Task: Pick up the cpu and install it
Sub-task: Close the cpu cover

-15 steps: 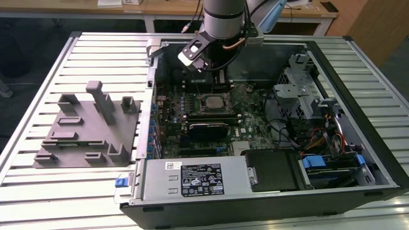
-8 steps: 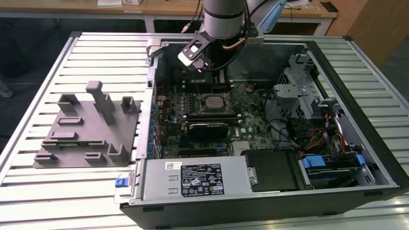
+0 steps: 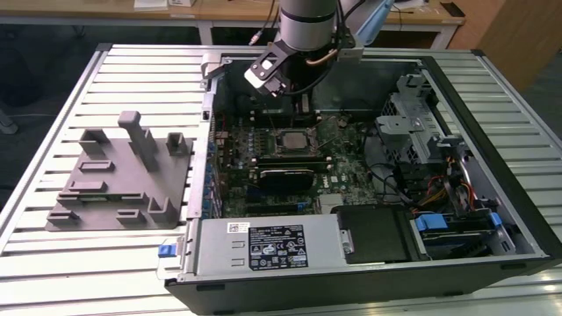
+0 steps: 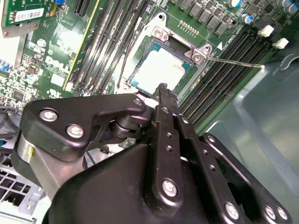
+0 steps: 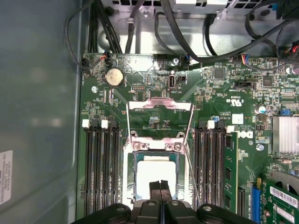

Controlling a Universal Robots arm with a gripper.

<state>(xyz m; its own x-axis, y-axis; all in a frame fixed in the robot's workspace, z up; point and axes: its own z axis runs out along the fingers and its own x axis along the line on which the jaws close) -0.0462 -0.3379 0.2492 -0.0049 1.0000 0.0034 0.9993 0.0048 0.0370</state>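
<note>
Two wrist views look down on the cpu (image 5: pixel 156 171), which lies flat inside the socket (image 5: pixel 128 182) on the green motherboard (image 5: pixel 219 88). The socket's load plate (image 5: pixel 160 106) stands open. The gripper (image 5: pixel 160 185) hangs just above the chip, its jaws pressed together with nothing between them. Whether the tips touch the metal, I cannot tell. The exterior view adds the open computer case (image 3: pixel 395 280) on the slatted desk (image 3: pixel 52 276). A grey fixture (image 3: pixel 123 191) sits well apart at the exterior view's left. There the gripper's tips are hard to make out below the arm (image 3: pixel 307 23).
</note>
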